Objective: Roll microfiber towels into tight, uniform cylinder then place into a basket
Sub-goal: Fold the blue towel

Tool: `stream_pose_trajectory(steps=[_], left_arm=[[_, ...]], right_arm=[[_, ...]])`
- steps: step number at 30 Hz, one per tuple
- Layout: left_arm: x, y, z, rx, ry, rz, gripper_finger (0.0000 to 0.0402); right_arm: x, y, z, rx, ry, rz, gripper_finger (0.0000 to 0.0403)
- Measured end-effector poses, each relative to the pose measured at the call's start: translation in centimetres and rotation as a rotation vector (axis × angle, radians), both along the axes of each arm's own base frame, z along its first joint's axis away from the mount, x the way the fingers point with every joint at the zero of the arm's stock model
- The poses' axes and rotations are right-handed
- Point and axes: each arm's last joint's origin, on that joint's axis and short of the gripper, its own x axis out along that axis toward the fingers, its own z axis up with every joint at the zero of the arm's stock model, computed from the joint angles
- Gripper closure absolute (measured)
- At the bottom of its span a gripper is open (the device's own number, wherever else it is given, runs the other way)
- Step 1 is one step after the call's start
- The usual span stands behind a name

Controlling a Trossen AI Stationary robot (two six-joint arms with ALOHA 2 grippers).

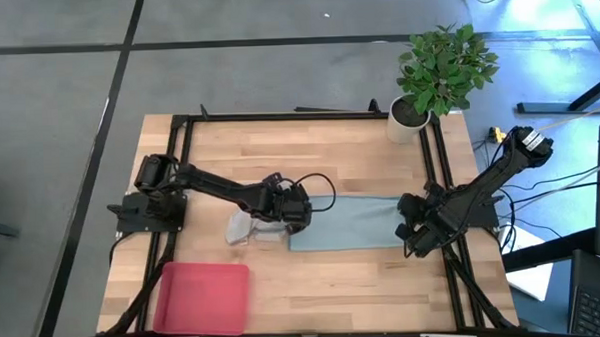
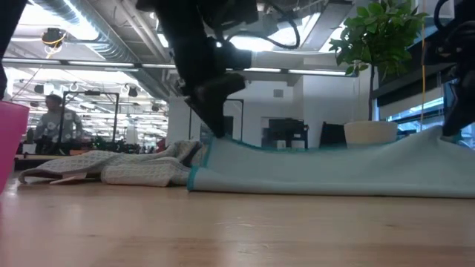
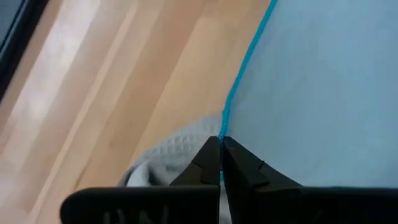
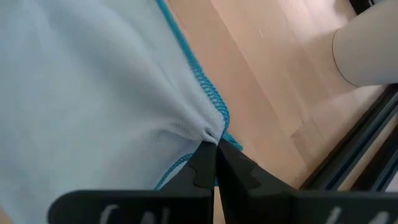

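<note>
The pale blue-teal towel (image 1: 347,225) lies spread across the middle of the table, a little raised at both ends. The light grey towel (image 1: 250,228) lies crumpled on the table at its left end. My left gripper (image 1: 290,217) is shut on the blue towel's left end. My right gripper (image 1: 410,235) is shut on its right end. The pink-red basket (image 1: 201,297) stands at the table's near left. My left gripper pinches the blue towel's stitched left edge (image 3: 225,127) between its two fingertips, coming from above. That end is lifted a little; the towel's middle rests on the table. My right gripper pinches the blue towel at its stitched right edge (image 4: 213,127), the cloth puckered at the fingertips. That end is raised off the table.
A white pot with a green plant (image 1: 418,109) stands at the far right corner. A black frame (image 1: 308,115) runs along the table's far and side edges. Bare wood lies between the towels and the near edge.
</note>
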Motion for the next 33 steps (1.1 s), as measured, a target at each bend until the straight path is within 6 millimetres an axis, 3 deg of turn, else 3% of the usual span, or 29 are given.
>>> stream_pose_trajectory(steps=[19,27,33], left_arm=[[0.2,1.5,-0.7,-0.063,0.008,0.059,0.0401],[0.3,2.4,-0.6,-0.070,0.001,0.086,0.0395],[0.3,3.2,-0.6,-0.071,-0.002,0.114,0.0352]], right_arm=[[0.1,0.1,0.0,0.007,-0.022,-0.003,0.0352],[0.2,0.1,0.0,0.008,-0.022,-0.003,0.0301],[0.2,0.1,0.0,0.010,-0.025,-0.003,0.0255]])
